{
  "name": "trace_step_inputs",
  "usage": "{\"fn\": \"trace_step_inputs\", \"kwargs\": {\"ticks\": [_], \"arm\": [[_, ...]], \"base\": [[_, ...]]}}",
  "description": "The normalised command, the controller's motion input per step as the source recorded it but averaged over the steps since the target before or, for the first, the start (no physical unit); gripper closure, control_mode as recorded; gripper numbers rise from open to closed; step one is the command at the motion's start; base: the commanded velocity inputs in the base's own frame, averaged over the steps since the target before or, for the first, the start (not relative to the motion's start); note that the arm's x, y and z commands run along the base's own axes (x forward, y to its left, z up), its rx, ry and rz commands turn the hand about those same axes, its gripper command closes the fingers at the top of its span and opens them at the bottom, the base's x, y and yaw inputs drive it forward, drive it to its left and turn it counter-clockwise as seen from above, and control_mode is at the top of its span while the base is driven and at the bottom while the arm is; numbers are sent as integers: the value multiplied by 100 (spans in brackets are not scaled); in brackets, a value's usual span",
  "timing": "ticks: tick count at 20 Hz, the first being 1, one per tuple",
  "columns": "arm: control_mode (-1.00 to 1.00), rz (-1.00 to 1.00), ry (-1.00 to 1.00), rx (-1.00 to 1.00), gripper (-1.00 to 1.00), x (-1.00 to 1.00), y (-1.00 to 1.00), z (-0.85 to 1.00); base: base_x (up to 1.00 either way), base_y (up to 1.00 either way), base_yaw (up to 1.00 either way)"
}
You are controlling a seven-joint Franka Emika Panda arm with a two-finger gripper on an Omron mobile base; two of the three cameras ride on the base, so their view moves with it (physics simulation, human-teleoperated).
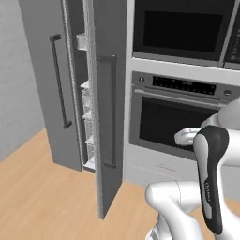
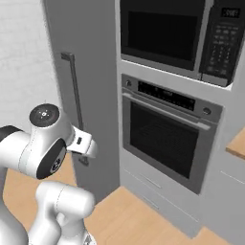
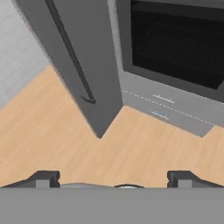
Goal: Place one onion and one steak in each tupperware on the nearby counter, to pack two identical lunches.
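No onion, steak or tupperware can be made out from here. The likeliest place for the food is the fridge (image 1: 84,89): its right door (image 1: 108,117) stands ajar, swung out toward the robot, and in the gap white shelves (image 1: 87,105) are stacked one above another. What lies on them is too small and too edge-on to tell. A sliver of tan table (image 2: 236,144) shows at the right edge of the right base view, past the oven (image 2: 167,139); whether the tupperware sits there cannot be seen.

The gripper (image 3: 113,178) is wide open and holds nothing. In the hand view its two dark tips stand far apart at the bottom, with bare plank floor (image 3: 65,144) between and beyond them. It looks down and forward at the floor in front of the oven drawer (image 3: 164,107), with the edge of the open door reaching down to the upper left.

So the relation that counts, as I judge it: the fridge opening lies ahead and to the robot's left of the gripper and higher than where the hand is aimed. The door's free edge stands between the arm and the shelves, so the reach would have to go round that edge and into the gap, not straight ahead. The microwave (image 2: 167,33) above the oven plays no part.
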Motion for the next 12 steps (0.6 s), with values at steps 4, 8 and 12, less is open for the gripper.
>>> {"fn": "trace_step_inputs", "kwargs": {"ticks": [4, 8, 12], "arm": [[100, 0, 0, 0, -100, 0, 0, 0], [100, 0, 0, 0, -100, 0, 0, 0], [100, 0, 0, 0, -100, 0, 0, 0]], "base": [[-2, 100, 33], [9, 100, 24], [43, 100, 8]]}}
